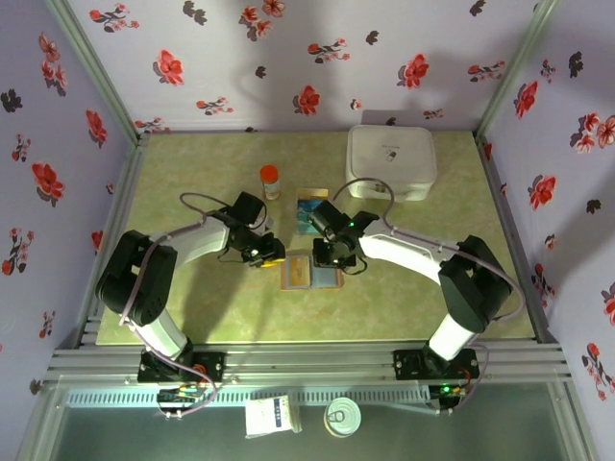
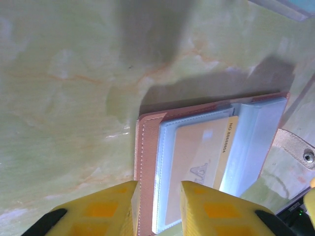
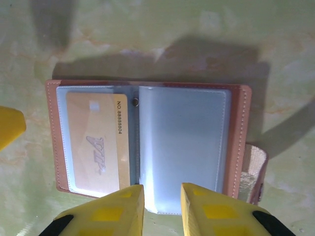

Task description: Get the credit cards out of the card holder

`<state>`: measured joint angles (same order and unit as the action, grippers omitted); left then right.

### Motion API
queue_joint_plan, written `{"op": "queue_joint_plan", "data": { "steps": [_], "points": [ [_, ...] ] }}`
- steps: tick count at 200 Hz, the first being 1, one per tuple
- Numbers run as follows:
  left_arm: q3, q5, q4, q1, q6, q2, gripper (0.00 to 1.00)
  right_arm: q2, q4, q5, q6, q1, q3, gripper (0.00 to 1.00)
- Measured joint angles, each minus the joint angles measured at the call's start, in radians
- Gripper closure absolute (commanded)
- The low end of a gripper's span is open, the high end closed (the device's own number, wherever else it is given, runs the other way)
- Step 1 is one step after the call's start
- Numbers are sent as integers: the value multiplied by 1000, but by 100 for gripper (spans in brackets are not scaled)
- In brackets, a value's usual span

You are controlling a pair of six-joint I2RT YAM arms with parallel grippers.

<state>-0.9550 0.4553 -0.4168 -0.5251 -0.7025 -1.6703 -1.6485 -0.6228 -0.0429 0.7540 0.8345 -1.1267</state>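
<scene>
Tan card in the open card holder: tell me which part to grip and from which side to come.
Grip the tan card by its number-printed strip beside the card holder's centre fold; that strip looks uncovered, the rest lies under the clear sleeve. Come from above at the fold side, drawing it toward the middle.

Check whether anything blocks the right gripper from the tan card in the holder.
No loose object does. The tan card is tucked in a clear sleeve of the open card holder, and the right gripper sits over the far edge of the neighbouring sleeve.
</scene>
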Motion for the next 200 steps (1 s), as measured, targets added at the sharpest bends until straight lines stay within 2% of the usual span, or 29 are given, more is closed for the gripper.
{"op": "queue_joint_plan", "data": {
  "steps": [22, 62, 112, 151, 200],
  "points": [
    [-5, 0, -11, 0, 4, 0, 73, 1, 18, 11, 12, 9, 6, 73],
    [-5, 0, -18, 0, 6, 0, 75, 56, 111, 5, 68, 9, 130, 73],
    [12, 0, 5, 0, 2, 4, 82, 147, 237, -61, 139, 9, 249, 73],
    [26, 1, 30, 0, -5, 9, 88, 140, 339, -156, 156, -2, 258, 74],
    [75, 1, 80, -33, -41, 22, 93, 31, 460, -282, 164, -30, 258, 75]
  ]
}}
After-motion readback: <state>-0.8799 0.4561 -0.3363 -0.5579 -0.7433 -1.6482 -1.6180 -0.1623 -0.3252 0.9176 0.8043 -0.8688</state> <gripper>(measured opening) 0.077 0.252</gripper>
